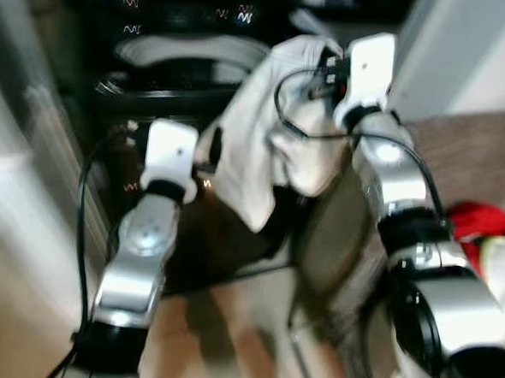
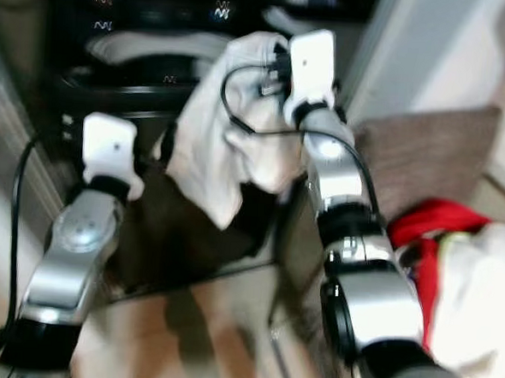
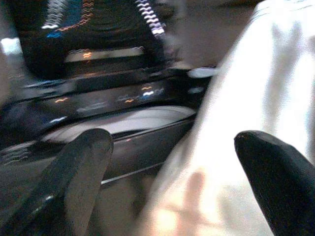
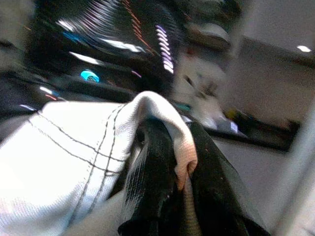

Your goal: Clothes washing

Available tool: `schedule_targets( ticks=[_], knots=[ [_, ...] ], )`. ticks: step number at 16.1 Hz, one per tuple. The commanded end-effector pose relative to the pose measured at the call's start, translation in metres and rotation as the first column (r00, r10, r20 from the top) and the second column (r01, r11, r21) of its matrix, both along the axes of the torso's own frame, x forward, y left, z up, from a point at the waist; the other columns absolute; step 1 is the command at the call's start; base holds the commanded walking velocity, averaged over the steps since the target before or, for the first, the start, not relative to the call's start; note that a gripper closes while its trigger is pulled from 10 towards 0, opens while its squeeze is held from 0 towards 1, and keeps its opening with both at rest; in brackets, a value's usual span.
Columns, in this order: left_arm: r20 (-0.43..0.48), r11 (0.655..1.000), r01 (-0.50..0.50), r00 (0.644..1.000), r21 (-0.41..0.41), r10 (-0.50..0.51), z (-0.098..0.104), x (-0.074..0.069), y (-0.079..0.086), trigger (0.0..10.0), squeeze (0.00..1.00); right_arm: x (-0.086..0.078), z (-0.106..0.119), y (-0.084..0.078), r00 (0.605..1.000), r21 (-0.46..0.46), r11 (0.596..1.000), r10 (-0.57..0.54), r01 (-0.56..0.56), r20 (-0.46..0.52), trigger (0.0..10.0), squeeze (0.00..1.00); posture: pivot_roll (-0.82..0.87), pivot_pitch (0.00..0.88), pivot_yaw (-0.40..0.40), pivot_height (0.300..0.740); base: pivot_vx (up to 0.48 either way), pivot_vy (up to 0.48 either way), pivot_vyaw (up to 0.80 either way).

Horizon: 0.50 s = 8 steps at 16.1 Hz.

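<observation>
While our right gripper [image 4: 179, 162] pinches the white cloth [image 1: 259, 147] above the dark washer [image 1: 169, 85], our left gripper [image 3: 182, 167] hangs open, empty

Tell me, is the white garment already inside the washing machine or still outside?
Outside: the white garment hangs from the right gripper, shut on it, before the machine.

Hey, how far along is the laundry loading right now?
Partway. In hand: the right gripper is shut on a white garment, held up before the dark washer. The left gripper is open beside the cloth. Left: the garment isn't in yet, and red and white clothes wait at the right.
</observation>
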State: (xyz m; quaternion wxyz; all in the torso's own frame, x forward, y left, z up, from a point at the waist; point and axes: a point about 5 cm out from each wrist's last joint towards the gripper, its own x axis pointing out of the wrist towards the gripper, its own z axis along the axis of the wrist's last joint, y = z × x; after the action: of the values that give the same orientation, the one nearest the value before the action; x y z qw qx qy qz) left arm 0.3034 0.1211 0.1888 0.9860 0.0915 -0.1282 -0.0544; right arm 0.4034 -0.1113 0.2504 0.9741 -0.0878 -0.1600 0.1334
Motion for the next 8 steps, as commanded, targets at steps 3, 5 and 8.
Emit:
schedule_targets(
  ticks=[3, 5, 8],
  knots=[
    [0.029, 0.999, 0.052, 0.998, -0.006, -0.052, 0.005, 0.000, -0.017, 10.0, 0.00, 0.008, 0.057, -0.017, 0.992, 0.022, 0.999, -0.043, 0.041, 0.118, 10.0, 0.00, 0.08, 0.000, -0.076, 0.736, 0.480, 0.000, 0.00],
    [0.036, 0.999, 0.049, 0.998, -0.010, -0.049, 0.007, 0.000, -0.017, 10.0, 0.00, 0.009, 0.092, -0.010, 0.982, -0.008, 1.000, -0.014, 0.016, 0.187, 10.0, 0.00, 0.08, 0.000, -0.080, 0.736, 0.480, 0.000, 0.00],
    [0.041, 0.999, 0.000, 0.999, -0.054, 0.002, 0.008, -0.001, -0.012, 10.0, 0.00, 0.007, 0.134, 0.006, 0.969, -0.083, 0.996, 0.040, -0.020, 0.245, 10.0, 0.00, 0.10, 0.000, -0.097, 0.736, 0.238, 0.352, 0.00]
  ],
)
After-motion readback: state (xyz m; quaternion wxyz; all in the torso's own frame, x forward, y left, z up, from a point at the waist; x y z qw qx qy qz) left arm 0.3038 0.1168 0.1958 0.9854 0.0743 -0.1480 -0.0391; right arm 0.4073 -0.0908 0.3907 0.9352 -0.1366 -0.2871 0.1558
